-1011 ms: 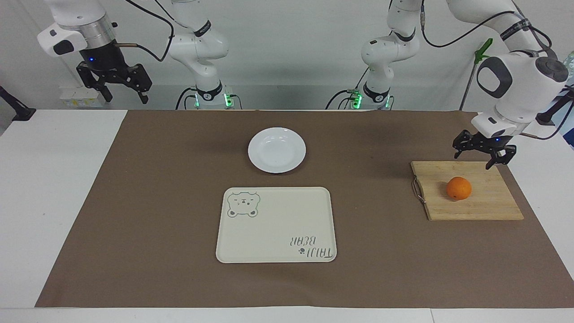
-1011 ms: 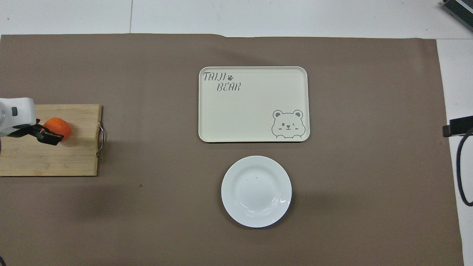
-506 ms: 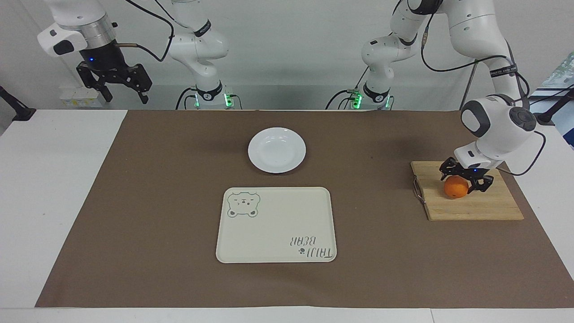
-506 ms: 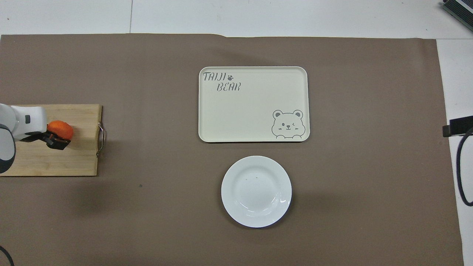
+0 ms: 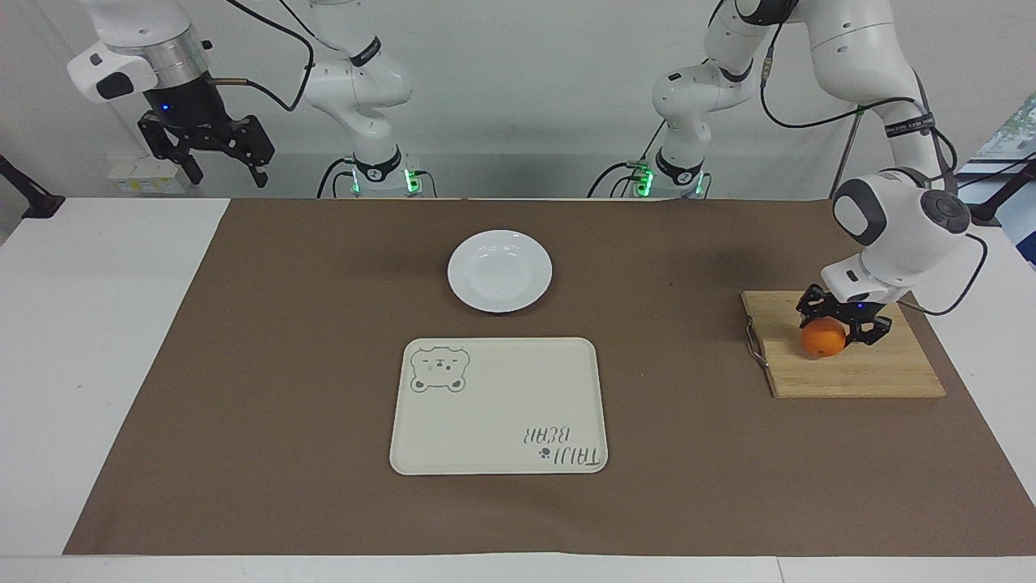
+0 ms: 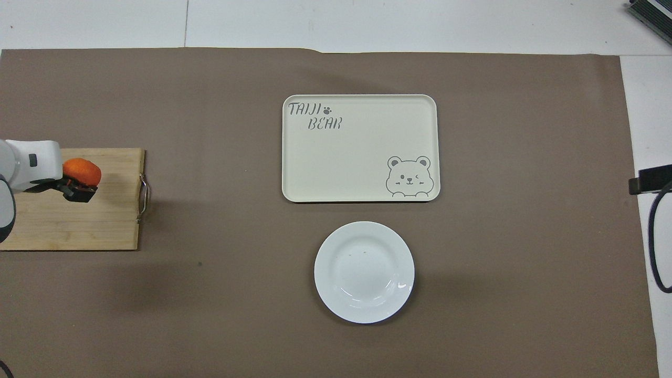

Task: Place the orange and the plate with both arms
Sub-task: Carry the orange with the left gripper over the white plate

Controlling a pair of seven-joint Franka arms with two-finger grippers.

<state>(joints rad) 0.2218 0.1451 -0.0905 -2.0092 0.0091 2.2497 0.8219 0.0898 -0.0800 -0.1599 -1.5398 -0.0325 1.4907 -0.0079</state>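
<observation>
The orange (image 5: 822,340) is on the wooden cutting board (image 5: 882,368) at the left arm's end of the table, resting on it or barely above it. My left gripper (image 5: 839,326) comes down from above and is shut on the orange. In the overhead view the orange (image 6: 84,168) shows beside the left gripper (image 6: 76,181). The white plate (image 5: 499,270) lies mid-table, nearer the robots than the tray; it also shows in the overhead view (image 6: 364,271). My right gripper (image 5: 206,150) waits open and empty, high over the right arm's end.
The cream bear tray (image 5: 498,405) lies farther from the robots than the plate, and shows in the overhead view (image 6: 360,148). The cutting board (image 6: 79,226) has a metal handle (image 5: 754,344) on its plate-side edge. Brown paper covers the table.
My left gripper shut on the orange. The orange has shifted slightly with it. The right arm has not moved.
</observation>
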